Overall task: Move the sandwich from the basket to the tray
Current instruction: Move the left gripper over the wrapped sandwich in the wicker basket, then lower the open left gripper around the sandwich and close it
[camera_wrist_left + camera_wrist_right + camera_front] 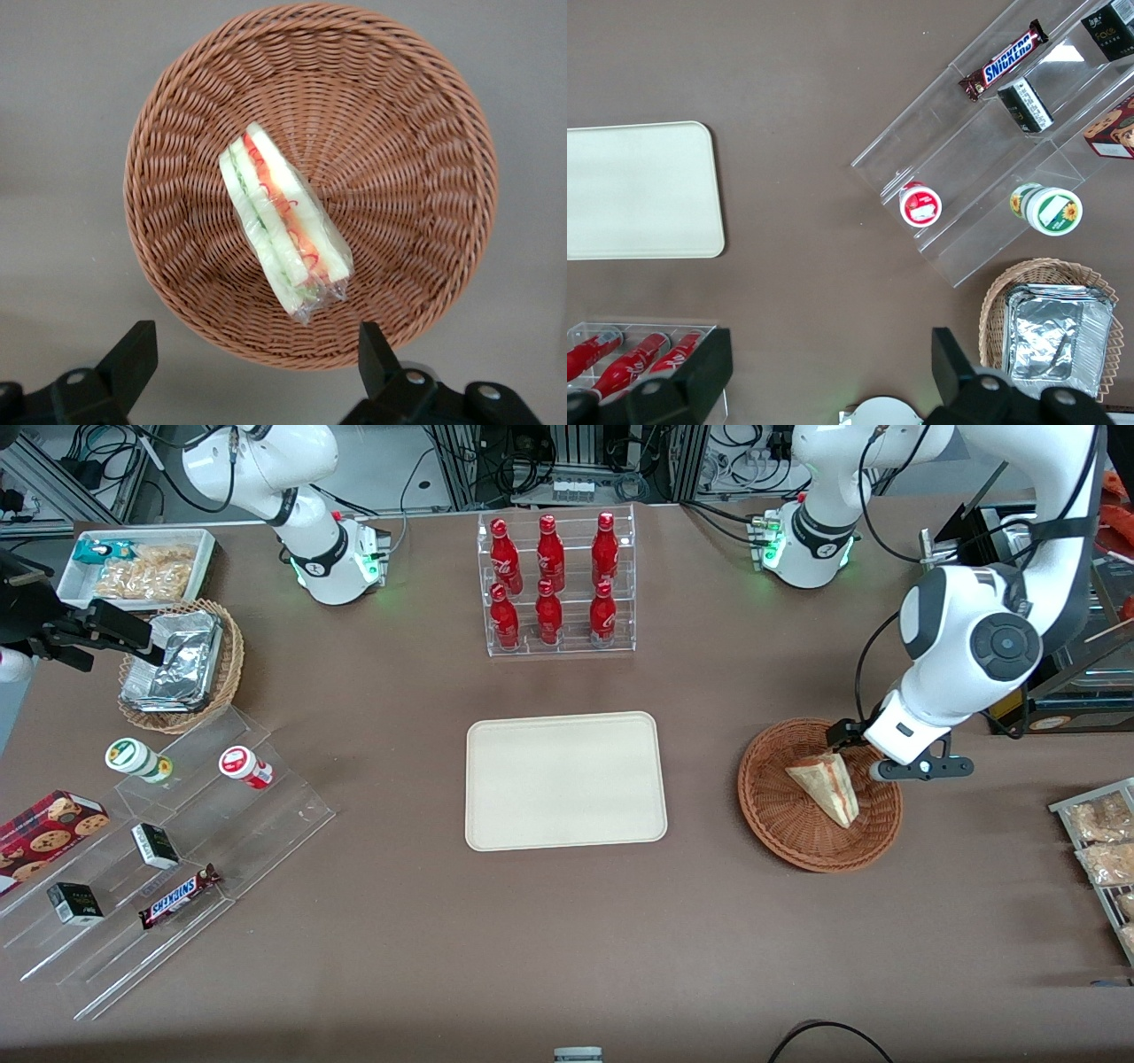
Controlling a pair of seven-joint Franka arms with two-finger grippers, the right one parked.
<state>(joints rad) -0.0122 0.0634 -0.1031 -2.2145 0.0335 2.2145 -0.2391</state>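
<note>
the gripper [252,363], fingers spread apart, hovers over the round reddish-brown wicker basket [425,142]; the pale triangular sandwich wedge [282,221] lies just below, its long axis running roughly across the finger gap.

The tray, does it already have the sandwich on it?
No, the tray is bare, and the sandwich lies in the basket, with the open gripper above the basket.

Front view overlooks the table; left wrist view looks closely down into the basket [310,186].
</note>
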